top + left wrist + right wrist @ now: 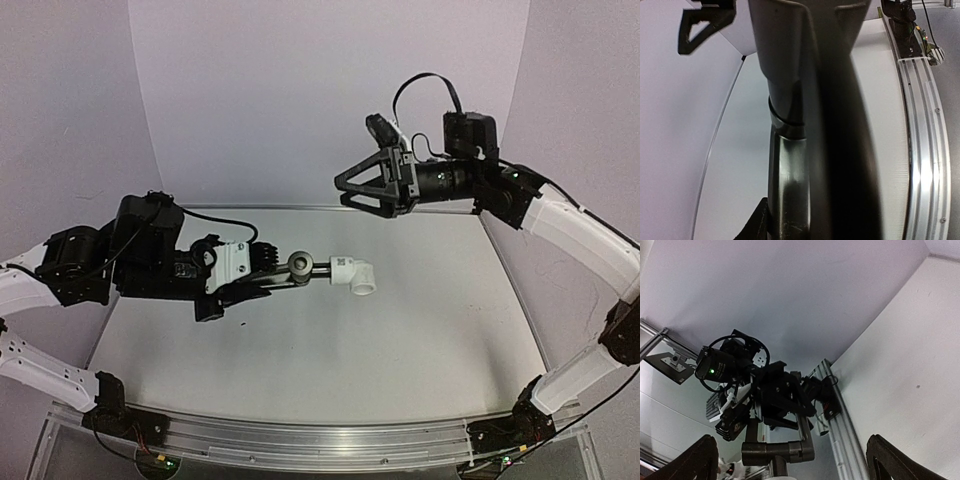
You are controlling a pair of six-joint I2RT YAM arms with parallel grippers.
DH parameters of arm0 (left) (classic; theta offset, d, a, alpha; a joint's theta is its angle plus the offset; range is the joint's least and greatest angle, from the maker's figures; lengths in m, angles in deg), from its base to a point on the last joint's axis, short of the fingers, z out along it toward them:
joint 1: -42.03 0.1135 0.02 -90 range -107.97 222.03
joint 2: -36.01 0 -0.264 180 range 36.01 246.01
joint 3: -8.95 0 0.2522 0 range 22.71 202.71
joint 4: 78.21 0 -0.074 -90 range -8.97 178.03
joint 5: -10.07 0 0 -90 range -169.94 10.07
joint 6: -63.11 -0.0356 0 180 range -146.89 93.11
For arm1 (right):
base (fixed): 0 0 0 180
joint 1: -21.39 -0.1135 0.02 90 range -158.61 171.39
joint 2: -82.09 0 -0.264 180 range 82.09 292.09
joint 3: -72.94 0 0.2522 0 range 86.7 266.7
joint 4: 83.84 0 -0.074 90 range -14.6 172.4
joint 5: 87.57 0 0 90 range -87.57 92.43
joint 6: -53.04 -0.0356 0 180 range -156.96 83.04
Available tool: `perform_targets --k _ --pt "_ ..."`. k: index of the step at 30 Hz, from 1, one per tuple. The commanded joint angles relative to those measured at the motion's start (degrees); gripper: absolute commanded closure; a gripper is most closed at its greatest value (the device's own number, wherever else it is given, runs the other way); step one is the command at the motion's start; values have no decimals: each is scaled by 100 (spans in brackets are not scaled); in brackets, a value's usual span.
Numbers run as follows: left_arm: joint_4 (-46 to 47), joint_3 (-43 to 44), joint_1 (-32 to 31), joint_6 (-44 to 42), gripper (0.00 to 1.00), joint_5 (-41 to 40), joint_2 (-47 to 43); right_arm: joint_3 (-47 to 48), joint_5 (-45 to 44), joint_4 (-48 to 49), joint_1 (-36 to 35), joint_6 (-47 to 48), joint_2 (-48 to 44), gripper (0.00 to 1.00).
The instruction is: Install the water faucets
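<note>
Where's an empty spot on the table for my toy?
The table looks bare between the white fitting and the near metal rail, and on the right below the raised right gripper. Crowded at left, where the left gripper holds the black pipe.

Black metal pipe (318, 272) with dull grey knob (299, 264), plain white plastic fitting (354, 275), left gripper (280, 272) black with white body, right gripper (345, 190) all black, 2 arms (580, 235) white with black joints, pale grey table (400, 330), lilac backdrop (300, 90), silver ribbed rail (300, 445)
</note>
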Motion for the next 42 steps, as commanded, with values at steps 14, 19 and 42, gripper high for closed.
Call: perform_targets --k 14,19,42 --pt "-86 1248 1497 3639 100 3221 185 -1029 -1560 -672 2 7743 -2226 2" --pt "-254 1550 1619 3950 100 4260 683 -1252 -1830 -661 -274 8656 -2301 2" --pt "-355 1926 1642 4231 100 5575 1360 -1162 -2563 -703 -1202 9977 -1800 40"
